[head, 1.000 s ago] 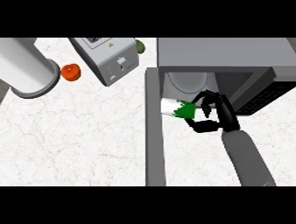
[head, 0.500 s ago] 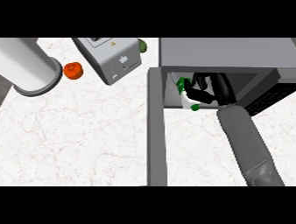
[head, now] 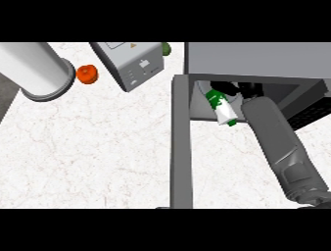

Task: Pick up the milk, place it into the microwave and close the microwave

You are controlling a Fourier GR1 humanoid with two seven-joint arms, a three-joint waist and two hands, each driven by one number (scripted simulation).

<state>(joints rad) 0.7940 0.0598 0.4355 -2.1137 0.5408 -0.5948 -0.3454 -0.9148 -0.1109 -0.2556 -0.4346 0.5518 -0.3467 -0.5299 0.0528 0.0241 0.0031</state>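
The milk (head: 223, 109), a white carton with green print, lies tilted in the mouth of the grey microwave (head: 270, 59) at the upper right. My right hand (head: 230, 88) reaches into the cavity, dark fingers curled at the carton's upper end; the microwave's roof hides most of the hand. My grey right forearm (head: 278, 142) runs up from the lower right. The microwave's door (head: 180, 147) stands open, seen edge-on as a long grey bar pointing toward me. My left hand does not show.
A thick white cylinder (head: 31, 68) crosses the upper left corner. An orange round object (head: 86, 74) sits beside it. A grey box-shaped appliance (head: 132, 63) stands left of the microwave, with a green object (head: 166, 48) behind it. White marble counter (head: 82, 157) spreads left of the door.
My right hand has carried the milk from in front of the microwave up into its opening. The forearm has stretched further forward.
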